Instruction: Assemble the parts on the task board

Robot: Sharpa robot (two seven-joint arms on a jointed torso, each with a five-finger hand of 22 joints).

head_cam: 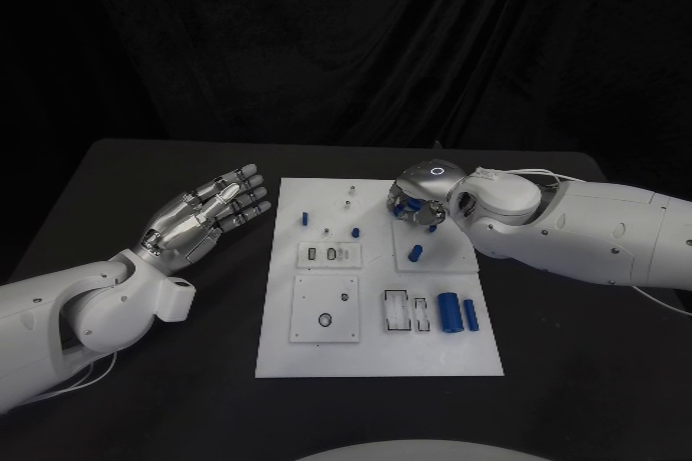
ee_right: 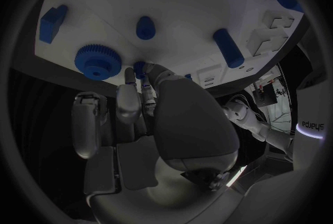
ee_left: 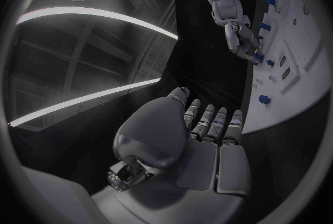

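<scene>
The left hand [head_cam: 202,216] hovers over the black table [head_cam: 577,381] at the task board's [head_cam: 375,356] nine o'clock side, palm sideways, fingers straight and spread, holding nothing. The right arm reaches in from three o'clock; the right hand [head_cam: 418,196] bends down over the board's one o'clock corner. In the right wrist view its fingertips [ee_right: 142,71] pinch a small blue peg [ee_right: 139,66] just beside a blue gear [ee_right: 97,61]. Two blue cylinders [head_cam: 457,312] lie side by side at the board's four o'clock area.
</scene>
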